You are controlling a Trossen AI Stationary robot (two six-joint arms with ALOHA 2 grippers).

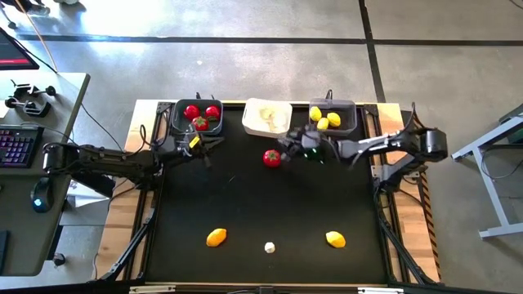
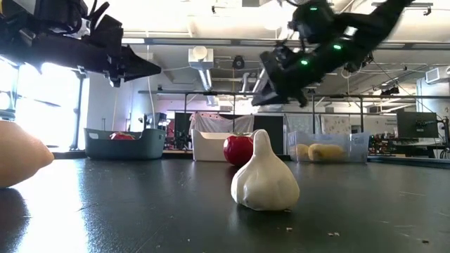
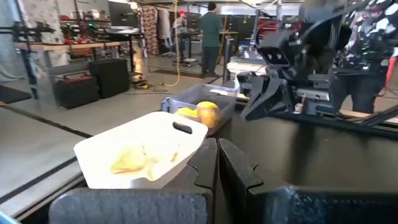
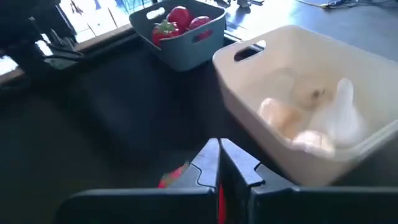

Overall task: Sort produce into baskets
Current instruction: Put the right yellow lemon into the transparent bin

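Observation:
A red tomato lies on the black table, also in the low view. My right gripper is shut and empty, hovering above it; the tomato shows red under its fingers. My left gripper is shut and empty, raised near the left dark basket, which holds three tomatoes. The white basket holds garlic bulbs. The right dark basket holds lemons. Two lemons and a garlic bulb lie near the table's front edge.
The three baskets stand in a row along the table's far edge. The middle of the table is bare black mat. A desk with a keyboard stands left of the table. People show far off in the room.

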